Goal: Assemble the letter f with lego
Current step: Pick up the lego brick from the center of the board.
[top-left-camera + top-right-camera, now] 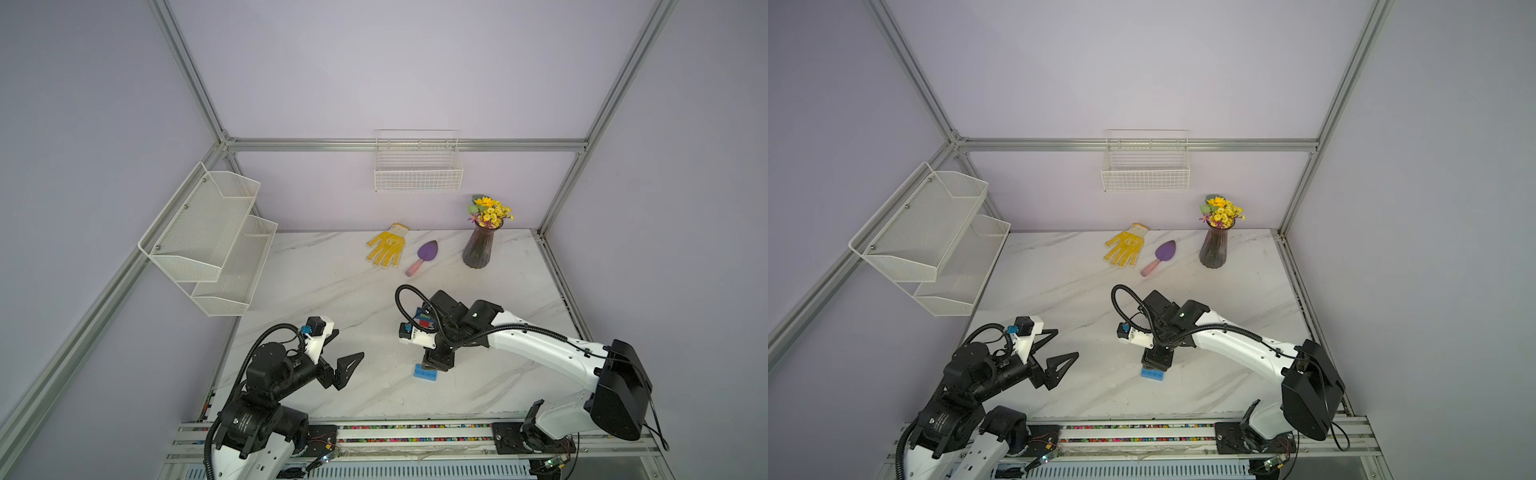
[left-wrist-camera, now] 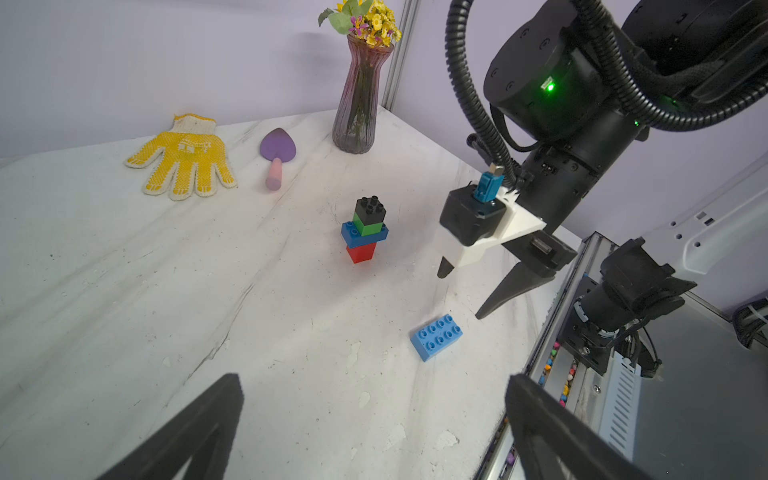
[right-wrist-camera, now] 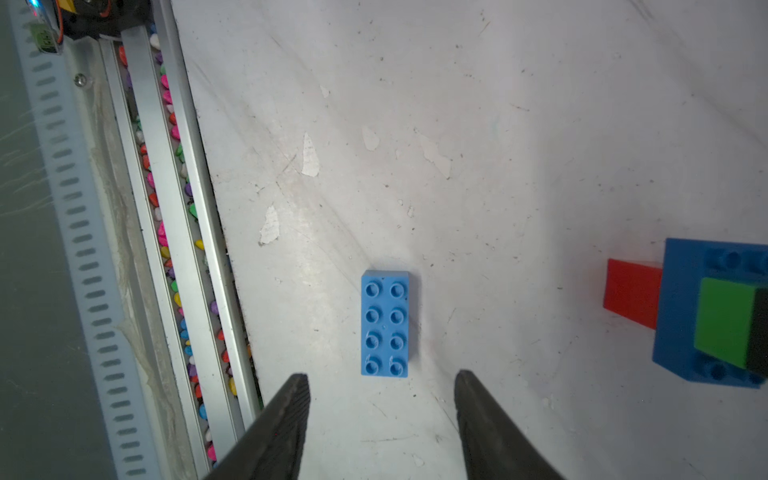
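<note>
no text is legible; the white label on the left arm is too small to read.

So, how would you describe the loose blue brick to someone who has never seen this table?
On the marble table, look toward the front rail, near the right gripper. A blue brick lies flat there, alone, eight studs up. The other blue brick is built into the coloured stack standing farther back.
</note>
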